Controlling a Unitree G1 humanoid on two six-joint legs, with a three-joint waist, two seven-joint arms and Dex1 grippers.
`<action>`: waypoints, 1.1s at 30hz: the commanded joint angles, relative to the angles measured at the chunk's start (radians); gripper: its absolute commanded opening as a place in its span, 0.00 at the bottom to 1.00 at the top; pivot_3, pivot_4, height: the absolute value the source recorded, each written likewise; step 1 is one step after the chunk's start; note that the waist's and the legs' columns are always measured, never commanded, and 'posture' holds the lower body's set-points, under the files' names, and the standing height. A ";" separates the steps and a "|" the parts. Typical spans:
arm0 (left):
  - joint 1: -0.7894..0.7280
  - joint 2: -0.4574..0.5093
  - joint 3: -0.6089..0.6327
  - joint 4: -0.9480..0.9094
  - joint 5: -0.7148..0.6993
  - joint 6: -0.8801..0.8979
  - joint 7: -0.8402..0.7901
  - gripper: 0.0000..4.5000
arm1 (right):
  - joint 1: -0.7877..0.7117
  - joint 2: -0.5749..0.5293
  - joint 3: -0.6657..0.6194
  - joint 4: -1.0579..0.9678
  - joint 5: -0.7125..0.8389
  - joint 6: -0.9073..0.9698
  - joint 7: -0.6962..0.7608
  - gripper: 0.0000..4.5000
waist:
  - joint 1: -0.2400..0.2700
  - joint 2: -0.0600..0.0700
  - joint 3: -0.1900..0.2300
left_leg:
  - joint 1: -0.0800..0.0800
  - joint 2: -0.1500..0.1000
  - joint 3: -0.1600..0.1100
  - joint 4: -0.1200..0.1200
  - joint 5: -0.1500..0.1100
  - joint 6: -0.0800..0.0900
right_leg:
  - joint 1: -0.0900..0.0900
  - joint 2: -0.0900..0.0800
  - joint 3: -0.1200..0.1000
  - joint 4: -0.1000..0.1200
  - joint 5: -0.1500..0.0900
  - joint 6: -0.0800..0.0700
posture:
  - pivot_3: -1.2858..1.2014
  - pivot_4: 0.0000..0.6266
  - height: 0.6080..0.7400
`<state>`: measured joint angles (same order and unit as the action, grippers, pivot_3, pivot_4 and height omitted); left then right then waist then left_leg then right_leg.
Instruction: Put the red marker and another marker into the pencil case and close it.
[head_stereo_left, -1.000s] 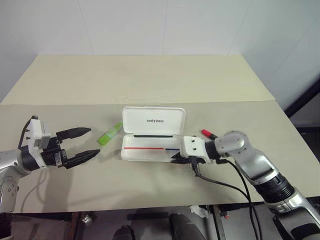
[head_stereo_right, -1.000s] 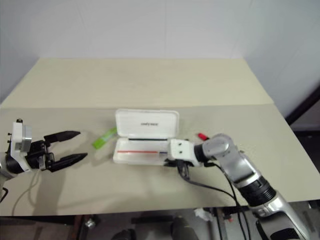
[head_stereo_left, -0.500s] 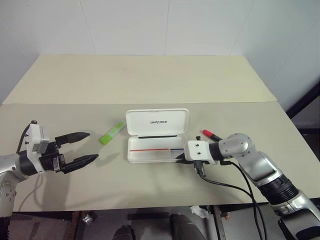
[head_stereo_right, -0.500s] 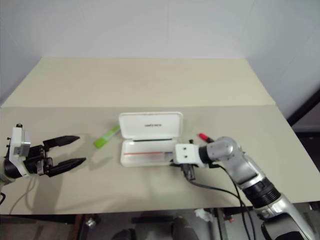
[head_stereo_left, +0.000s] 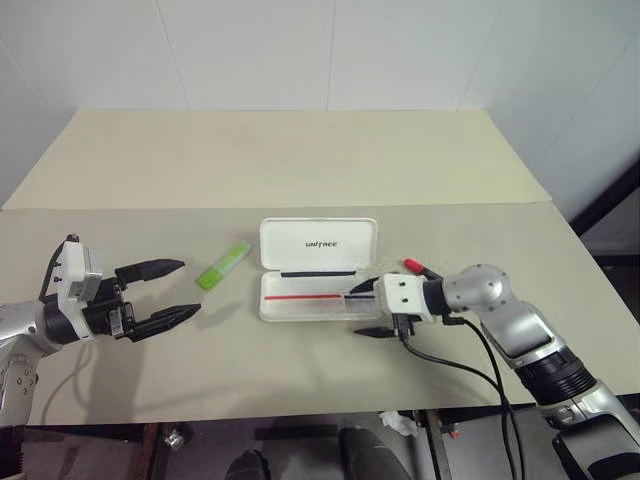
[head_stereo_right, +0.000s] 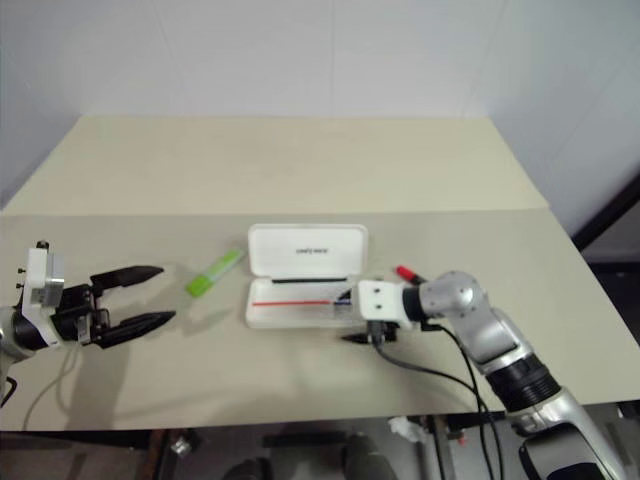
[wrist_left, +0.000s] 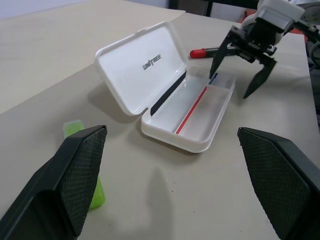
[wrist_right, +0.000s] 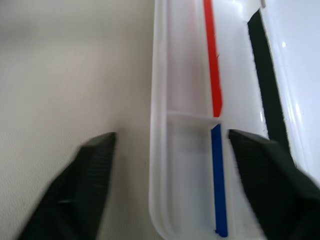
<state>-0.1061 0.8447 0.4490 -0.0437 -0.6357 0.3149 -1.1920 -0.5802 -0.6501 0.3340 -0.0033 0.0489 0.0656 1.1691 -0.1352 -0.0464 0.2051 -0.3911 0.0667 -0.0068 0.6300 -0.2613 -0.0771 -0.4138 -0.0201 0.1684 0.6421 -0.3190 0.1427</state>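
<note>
White plastic forms the one pencil case (head_stereo_left: 318, 270), lid raised, tray empty. One red marker (head_stereo_left: 417, 268) and one green highlighter (head_stereo_left: 223, 266) lie outside. Both the left gripper (head_stereo_left: 172, 291) and right gripper (head_stereo_left: 364, 309) are spread, grasping nothing.

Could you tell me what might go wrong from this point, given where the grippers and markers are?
The right gripper stands open astride the near right corner of the open pencil case; moving off, a finger could catch the rim and drag or tip the light case.

The red marker lies just behind that wrist, so a backward swing could roll it away.

The green highlighter is flat on the table, so the open left gripper might push it rather than grip it.
</note>
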 joint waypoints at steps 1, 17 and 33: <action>-0.012 -0.004 -0.002 -0.010 0.002 -0.023 0.005 1.00 | 0.003 0.002 -0.062 -0.058 0.070 -0.007 0.014 0.99 | 0.000 0.000 0.000 | 0.000 0.000 0.000 0.000 0.000 0.000 | 0.000 0.000 0.000 0.000 0.000 0.000 | 0.52 0.24 1.00; -0.034 -0.051 -0.040 -0.071 -0.042 -0.022 0.010 1.00 | -0.100 -0.108 -0.190 0.129 0.082 0.101 -0.031 0.99 | 0.000 0.000 0.000 | 0.000 0.000 0.000 0.001 0.000 0.000 | 0.001 0.000 0.000 0.001 0.000 0.000 | 0.52 0.24 1.00; -0.058 -0.082 -0.127 -0.095 -0.050 -0.006 -0.026 1.00 | -0.008 -0.101 -0.218 0.209 0.026 0.334 -0.214 0.99 | -0.001 0.000 0.000 | 0.000 0.000 0.000 0.002 0.000 0.000 | 0.001 0.000 0.001 0.001 0.000 0.001 | 0.52 0.24 1.00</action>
<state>-0.1668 0.7586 0.3140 -0.1209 -0.6818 0.3241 -1.2085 -0.6023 -0.7419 0.1423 0.2277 0.0797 0.3801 0.9706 -0.1360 -0.0463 0.2051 -0.3905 0.0663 -0.0066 0.6317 -0.2612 -0.0770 -0.4126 -0.0202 0.1690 0.6427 -0.3186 0.1435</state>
